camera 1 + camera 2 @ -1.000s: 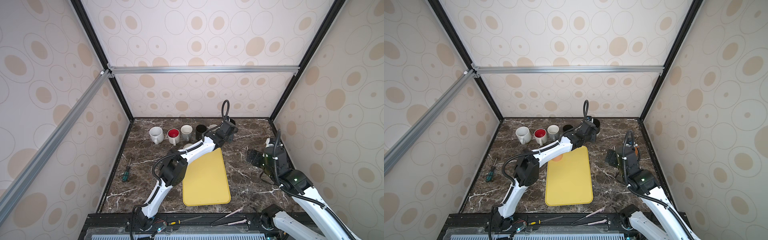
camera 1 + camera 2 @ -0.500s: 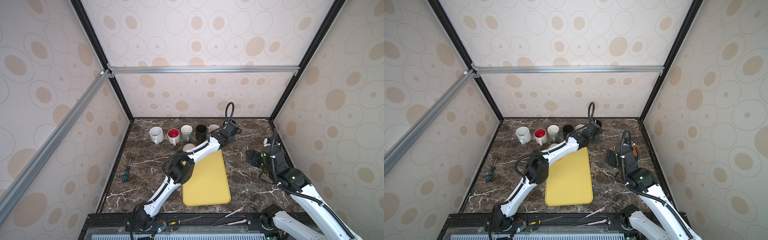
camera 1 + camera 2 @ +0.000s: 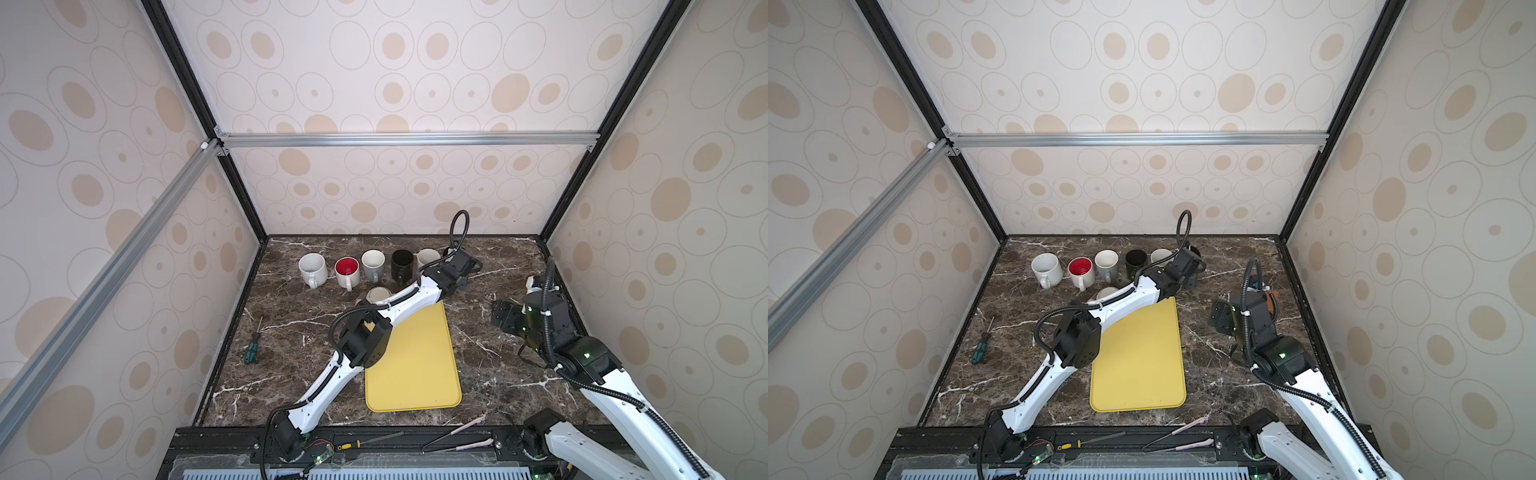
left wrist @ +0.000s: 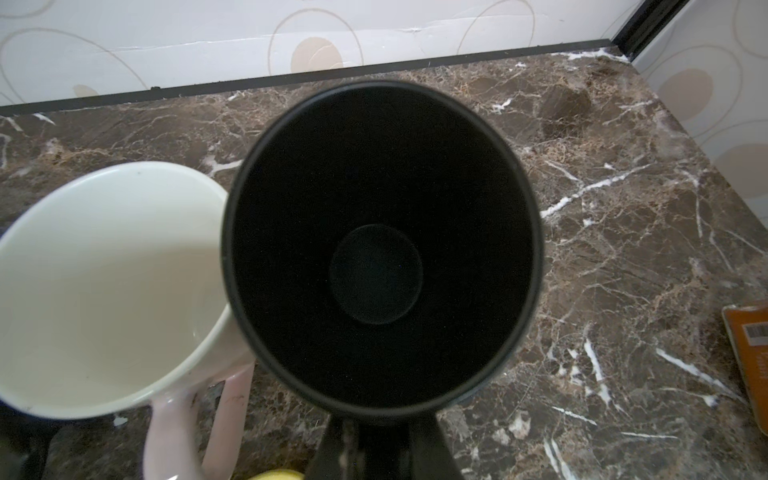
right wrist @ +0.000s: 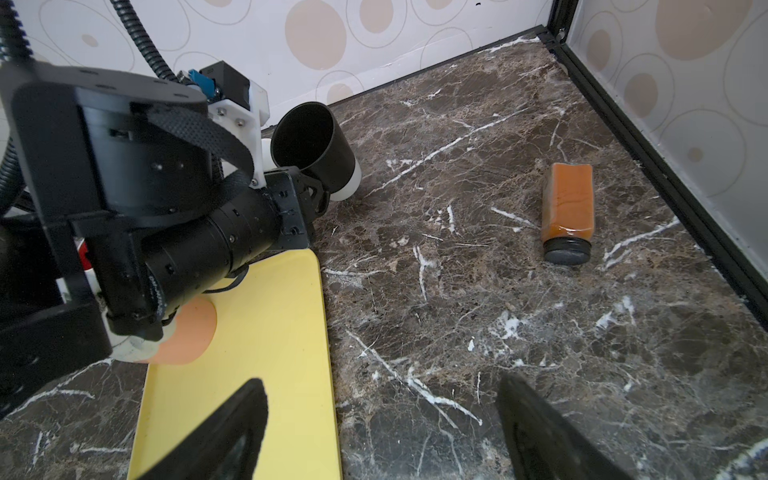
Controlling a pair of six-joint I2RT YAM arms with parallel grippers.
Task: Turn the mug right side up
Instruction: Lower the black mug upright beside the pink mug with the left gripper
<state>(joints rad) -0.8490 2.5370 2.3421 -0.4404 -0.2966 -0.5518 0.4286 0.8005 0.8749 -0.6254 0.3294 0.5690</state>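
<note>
- Over the last second the left arm has mainly lowered its hand toward the table. Its elbow has swung forward and to the right, over the yellow tray (image 3: 415, 365). The right arm has barely shifted.
- The left fingers (image 5: 311, 189) are clamped on the black mug (image 5: 311, 145), low at its side, where we take the handle to be.
- The black mug sits near the far edge, right of the middle, at the right end of the mug row and just beside the cream mug (image 4: 104, 282).
- The black mug's mouth faces up and leans toward the left arm, so the left wrist view looks straight down inside it. We judge the turn nearly done, with a slight tilt left to take out.
- We cannot tell whether its white base already touches the table.
- A grip at the side keeps the mouth and base free, which suits rotating the mug and then standing it down.
- The right fingers (image 3: 498, 318) stand wide apart and hold nothing. They hover near the right edge, well apart from the mug and out of the left arm's way.
- Room is tight on the row side, where the cream mug crowds the rim, so any drift that way risks a knock.
- Toward the far right corner the marble is open. The only thing there is the sauce jar (image 5: 567, 208), lying on its side by the right edge, well apart.
- An orange cup (image 5: 187, 332) lies on the tray under the left arm, so we think a straight pull-back should stay high.
</note>
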